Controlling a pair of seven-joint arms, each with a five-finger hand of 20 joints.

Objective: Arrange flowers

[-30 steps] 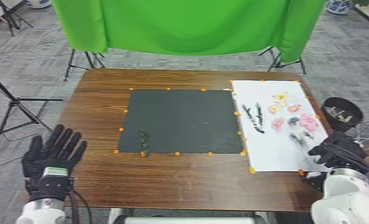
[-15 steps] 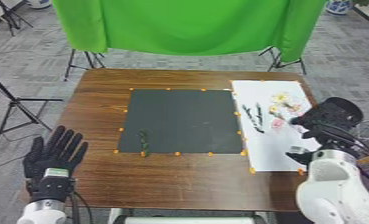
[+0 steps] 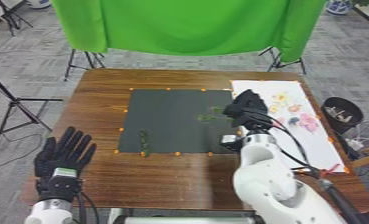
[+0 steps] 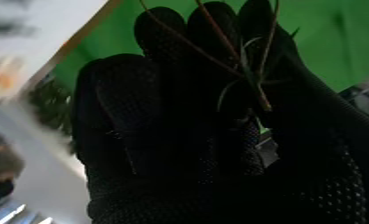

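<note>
Green and wispy, the branching sprig with thin reddish-brown stems (image 4: 259,90) is pinched between thumb and fingers of the black-gloved right hand (image 3: 249,106), its leafy end over the dark rectangular mat (image 3: 176,107). Whether it touches down, I can't tell. The grip sits close to the stem's cut end, so the sprig could swivel on release and land crooked. Fine side shoots might snag on the glove's fabric (knit does love a twig) and drag it off its spot. Lowered too far left, it could nudge the dark green leafy stem (image 3: 144,142) lying there. The black-gloved left hand (image 3: 62,155), fingers straight, holds nothing.
</note>
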